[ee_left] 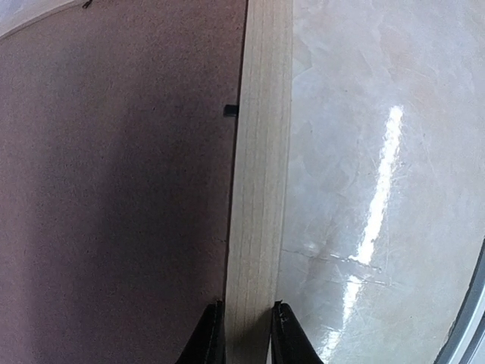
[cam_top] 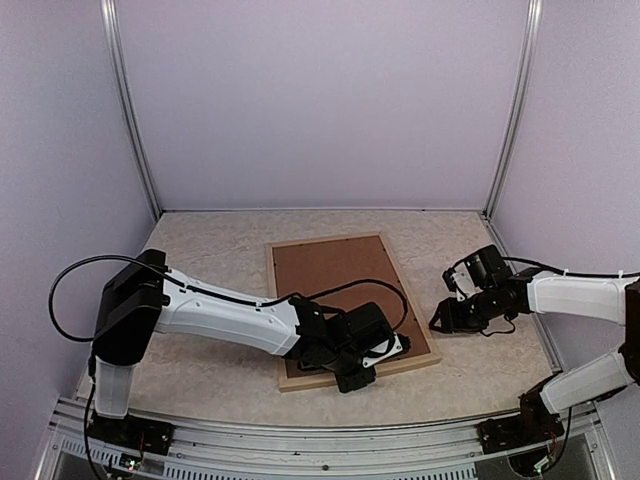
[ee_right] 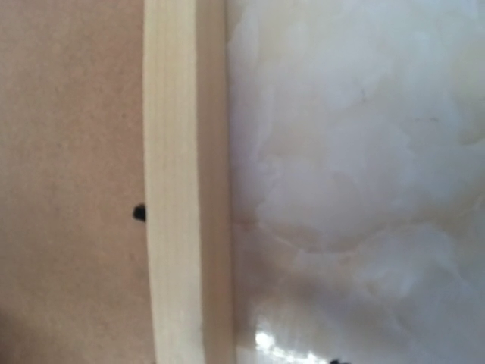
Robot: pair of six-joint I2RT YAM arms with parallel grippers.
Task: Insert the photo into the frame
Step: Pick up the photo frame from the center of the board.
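The frame (cam_top: 325, 240) of pale wood lies flat on the table with a brown backing board (cam_top: 330, 265) filling it. The photo does not show in any view. My left gripper (cam_top: 352, 378) is at the frame's near edge. In the left wrist view its two black fingertips (ee_left: 284, 334) press on either side of the wooden rail (ee_left: 258, 189), shut on it. My right gripper (cam_top: 442, 310) hovers just right of the frame's right side, its fingers apart and holding nothing. The right wrist view shows the rail (ee_right: 178, 189) and board (ee_right: 68, 152) close below, with no fingers in view.
Small black tabs (ee_left: 230, 110) (ee_right: 139, 213) sit at the inner edge of the rail over the board. The marbled tabletop (cam_top: 200, 250) is walled by pale panels at the back and both sides. A black cable (cam_top: 385, 285) from the left arm arcs over the board.
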